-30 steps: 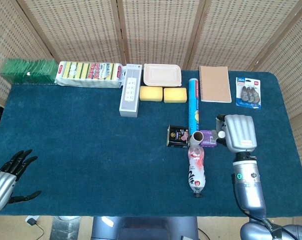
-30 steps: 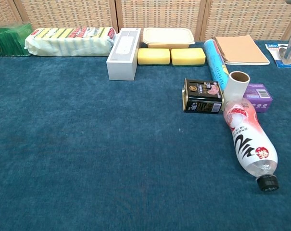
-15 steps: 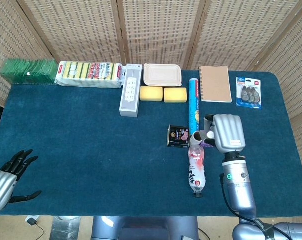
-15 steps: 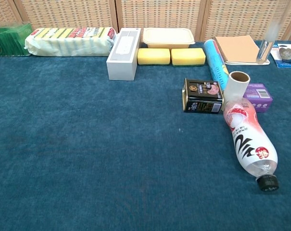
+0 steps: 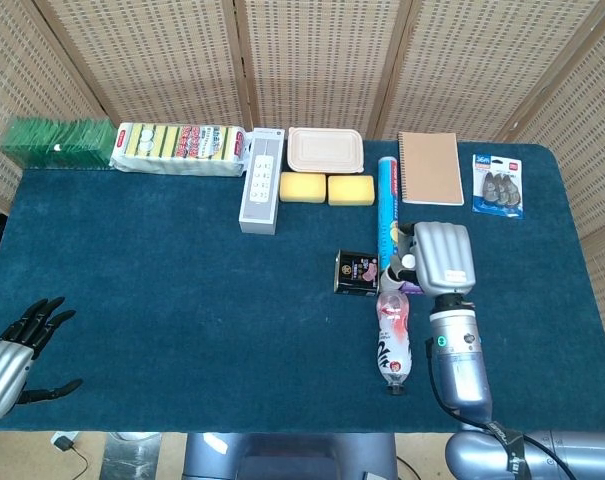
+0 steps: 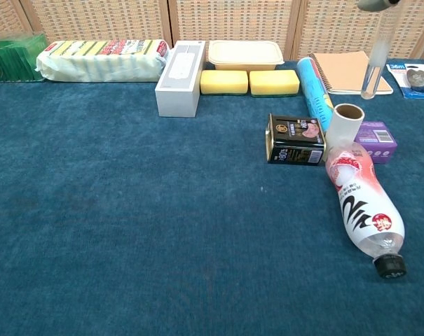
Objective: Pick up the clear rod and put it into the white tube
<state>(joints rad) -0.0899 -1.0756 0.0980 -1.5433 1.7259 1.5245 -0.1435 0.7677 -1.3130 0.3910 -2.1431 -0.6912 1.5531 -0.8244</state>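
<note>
- White tube [image 6: 345, 123] stands upright on the blue cloth [image 5: 182, 290], its open mouth up, touching the purple box [image 6: 377, 141] on its right and just beside the black tin [image 6: 295, 139] on its left.
- Clear rod [image 6: 375, 57] hangs upright in the air, above the tube and a little to its right, lower end free.
- Right hand [image 5: 440, 257] holds the rod from above; in the head view its back covers the grip, so how the fingers close is hard to make out.
- Plastic bottle [image 6: 361, 206] lies on its side just in front of the tube, cap toward the table's near edge.
- Left hand [image 5: 10, 352] sits far left of the tube, fingers spread and holding nothing.
</note>
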